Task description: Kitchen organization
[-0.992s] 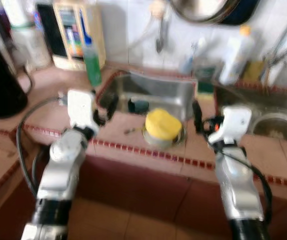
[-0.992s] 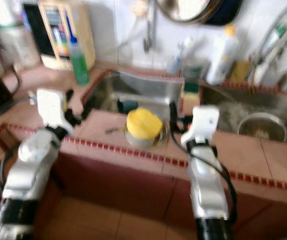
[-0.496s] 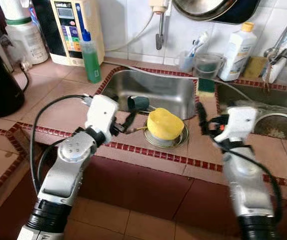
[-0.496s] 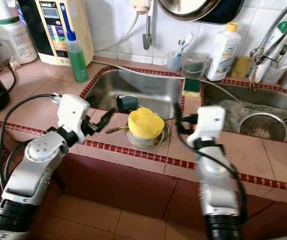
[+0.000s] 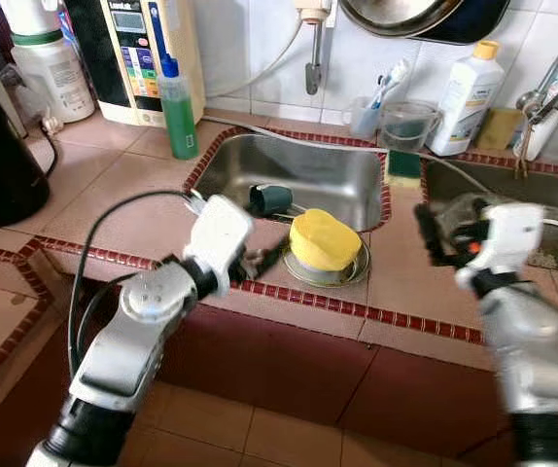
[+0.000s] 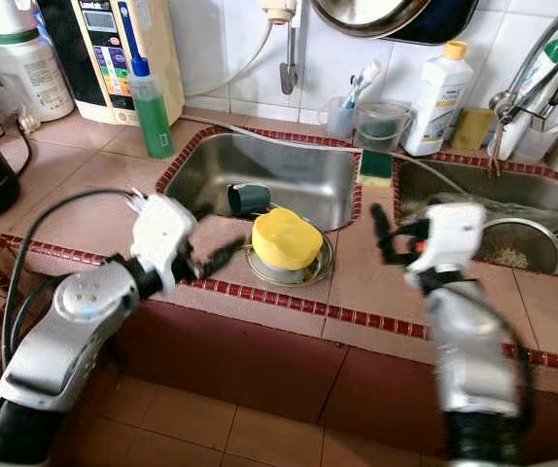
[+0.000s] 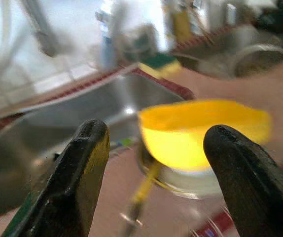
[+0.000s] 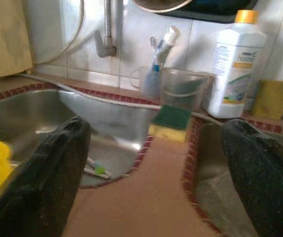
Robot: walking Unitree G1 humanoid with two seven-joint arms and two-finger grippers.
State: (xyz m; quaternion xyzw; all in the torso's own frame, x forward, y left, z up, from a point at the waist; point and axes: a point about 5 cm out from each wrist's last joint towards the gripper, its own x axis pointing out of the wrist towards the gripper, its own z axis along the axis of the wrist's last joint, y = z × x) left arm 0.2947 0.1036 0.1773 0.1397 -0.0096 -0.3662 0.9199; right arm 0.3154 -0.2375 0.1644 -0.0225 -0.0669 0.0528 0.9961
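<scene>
— Left gripper (image 7: pixel 151 168)?
— Spread wide, holding nothing, aimed at yellow bowl (image 5: pixel 324 239) upright on metal dish (image 5: pixel 303 273) by sink (image 5: pixel 308 175).
— Right gripper (image 8: pixel 156 163)?
— Wide too, empty, above counter (image 5: pixel 410 277) facing sponge (image 8: pixel 171 123).

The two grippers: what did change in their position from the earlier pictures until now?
The left gripper has moved toward the yellow bowl, its open fingers now close beside the bowl, touching nothing. The right gripper, open too, has drifted to the right, away from the bowl, above the counter. The bowl, the green bottle and the sponge stayed put.
</scene>
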